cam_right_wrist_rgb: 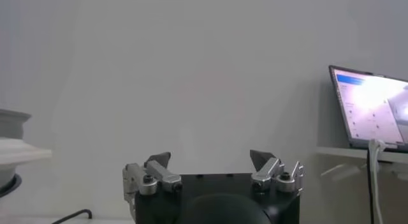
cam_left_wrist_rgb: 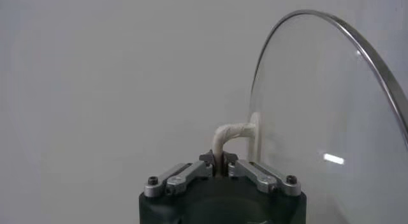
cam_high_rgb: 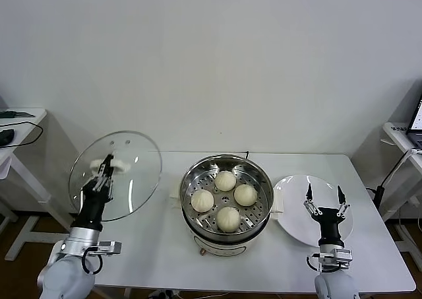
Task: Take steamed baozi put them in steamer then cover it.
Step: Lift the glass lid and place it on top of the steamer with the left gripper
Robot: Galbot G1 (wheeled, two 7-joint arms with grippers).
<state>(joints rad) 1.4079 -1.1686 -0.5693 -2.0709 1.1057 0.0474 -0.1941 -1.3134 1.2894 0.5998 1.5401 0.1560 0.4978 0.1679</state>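
Note:
Several steamed baozi [cam_high_rgb: 226, 180] lie on the perforated tray inside the steamer [cam_high_rgb: 227, 162], which stands at the table's middle. My left gripper [cam_high_rgb: 105, 173] is shut on the cream handle [cam_left_wrist_rgb: 231, 135] of the cover [cam_high_rgb: 135, 160]. That glass cover [cam_left_wrist_rgb: 331, 117] hangs tilted on edge, up in the air to the left of the steamer. Over the white plate, my right gripper [cam_high_rgb: 324, 197] points forward, open with nothing in it; in its own wrist view the right gripper [cam_right_wrist_rgb: 210, 159] shows wide-apart fingers.
An empty white plate [cam_high_rgb: 293, 200] lies right of the steamer. The white table [cam_high_rgb: 151, 246] carries the steamer's white base. Side tables stand at far left [cam_high_rgb: 20, 124] and far right, where a laptop [cam_right_wrist_rgb: 370, 107] sits.

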